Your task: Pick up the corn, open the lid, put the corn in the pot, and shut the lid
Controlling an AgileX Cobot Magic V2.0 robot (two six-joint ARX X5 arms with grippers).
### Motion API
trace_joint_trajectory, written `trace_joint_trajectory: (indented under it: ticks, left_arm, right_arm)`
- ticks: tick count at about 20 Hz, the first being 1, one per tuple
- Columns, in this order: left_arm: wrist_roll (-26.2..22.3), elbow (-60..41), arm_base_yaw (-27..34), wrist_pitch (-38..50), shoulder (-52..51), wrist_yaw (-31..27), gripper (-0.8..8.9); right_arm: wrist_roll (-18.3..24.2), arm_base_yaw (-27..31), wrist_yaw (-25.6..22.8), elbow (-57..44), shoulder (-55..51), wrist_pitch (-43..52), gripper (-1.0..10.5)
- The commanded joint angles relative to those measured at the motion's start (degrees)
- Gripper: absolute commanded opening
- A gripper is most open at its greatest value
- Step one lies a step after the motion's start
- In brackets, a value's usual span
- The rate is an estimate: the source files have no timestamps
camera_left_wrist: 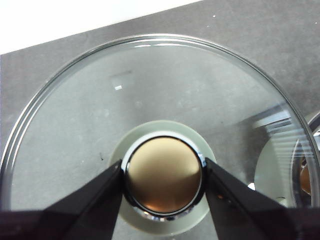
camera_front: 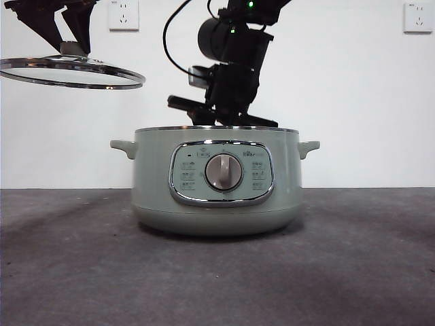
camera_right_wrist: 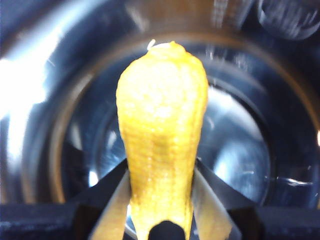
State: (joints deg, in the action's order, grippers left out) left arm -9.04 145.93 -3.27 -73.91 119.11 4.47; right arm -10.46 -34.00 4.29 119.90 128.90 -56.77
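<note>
The sage-green pot (camera_front: 217, 180) stands uncovered at the table's middle. High at the left, my left gripper (camera_front: 68, 37) holds the glass lid (camera_front: 71, 73) in the air, slightly tilted. In the left wrist view its jaws are shut on the lid's knob (camera_left_wrist: 164, 175), and the lid (camera_left_wrist: 150, 100) fills the frame. My right gripper (camera_front: 228, 112) reaches down into the pot's mouth from above. In the right wrist view it (camera_right_wrist: 161, 200) is shut on the yellow corn (camera_right_wrist: 162, 135), which hangs over the pot's shiny inside (camera_right_wrist: 240, 150). In the front view the corn is hidden.
A grey table (camera_front: 353, 272) spreads around the pot, with a white wall behind it carrying two sockets (camera_front: 123, 15). The pot's edge (camera_left_wrist: 305, 170) shows through the lid in the left wrist view.
</note>
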Motion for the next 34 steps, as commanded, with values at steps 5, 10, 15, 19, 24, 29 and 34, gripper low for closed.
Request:
trace_joint_trajectory:
  ticks: [5,10,15,19,24,29,34]
  left_arm:
    - [-0.4,0.9,0.0,1.6,-1.0,1.9,-0.08]
    - [-0.4,0.9,-0.6,1.5,-1.0,2.0,-0.09]
    - [-0.2,0.9,-1.8,1.5,-1.0,2.0,-0.09]
    - [0.4,0.9,-3.5,1.3,-1.0,1.9,-0.08]
    - [1.2,0.9,-7.7,0.6,-1.0,1.9,-0.08]
    - [2.7,0.8,-14.4,-1.5,-1.0,2.0,-0.09]
    - [5.1,0.8,-20.5,-1.5,-1.0,1.6,-0.09]
  right_arm:
    - [0.6,-0.2,-0.3,0.0,2.2,-0.7,-0.1]
    - [0.6,-0.6,-2.0,-0.1,2.5,-2.2,0.0]
    - [-0.4,-1.6,-3.1,-0.1,2.5,-3.5,5.5]
    - [0.1,-1.7,-5.8,0.0,-2.7,-4.0,5.4]
    - [1.6,-3.5,-13.1,0.0,-19.6,-10.1,3.3]
    - [1.1,-6.8,-22.5,-0.1,-31.7,-20.1,-0.2]
    - [1.7,-11.0,-23.5,-6.0,-40.1,-22.1,-0.2]
